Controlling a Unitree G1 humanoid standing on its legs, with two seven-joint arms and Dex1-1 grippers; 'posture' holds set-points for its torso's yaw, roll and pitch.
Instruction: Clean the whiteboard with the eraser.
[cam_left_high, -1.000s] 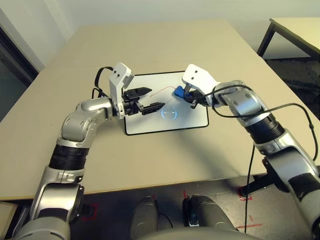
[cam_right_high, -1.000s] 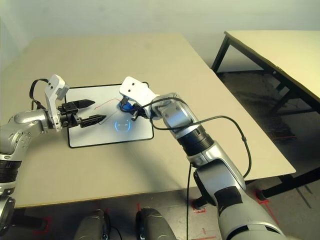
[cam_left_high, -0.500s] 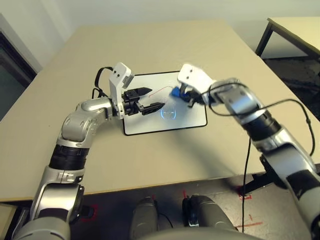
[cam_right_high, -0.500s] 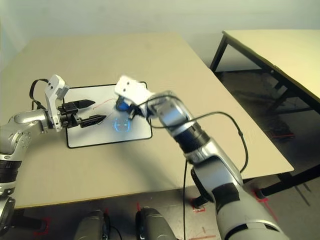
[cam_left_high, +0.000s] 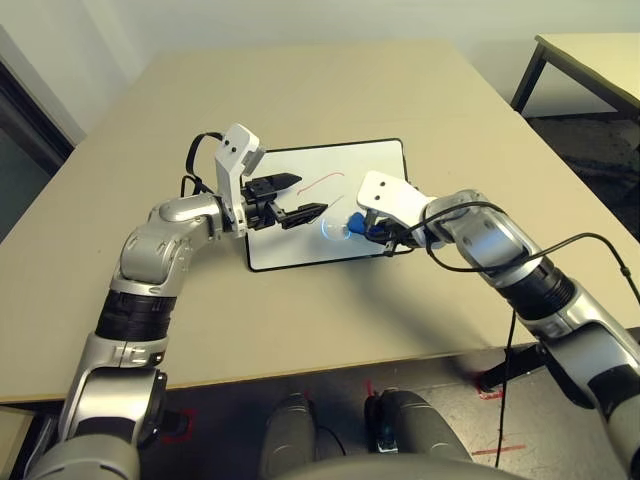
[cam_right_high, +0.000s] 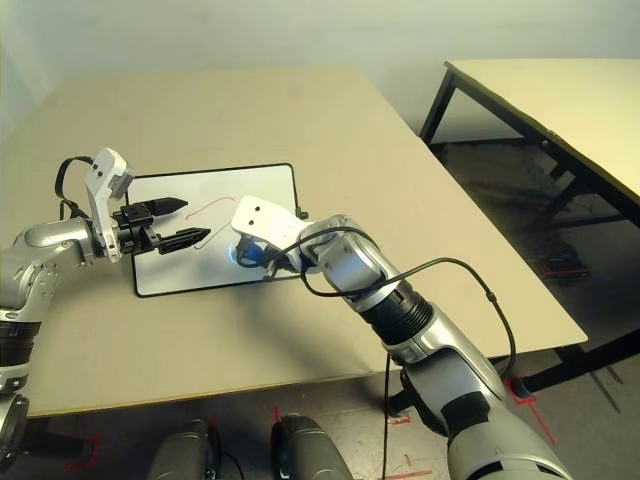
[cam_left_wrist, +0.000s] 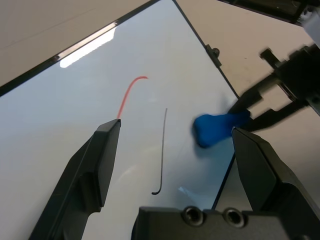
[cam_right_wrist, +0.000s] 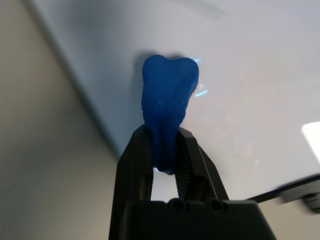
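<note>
Right gripper (cam_left_high: 372, 231) pinches the eraser (cam_left_high: 357, 229) on the whiteboard (cam_left_high: 375, 160), lower right; red scribble (cam_left_high: 322, 181) lies up-left, nearer the wide-open left gripper (cam_left_high: 296, 198).

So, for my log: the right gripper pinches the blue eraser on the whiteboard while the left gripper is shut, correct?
Not quite. The left gripper is open, fingers spread apart, as the left wrist view shows. The right gripper does pinch the eraser on the whiteboard.
</note>
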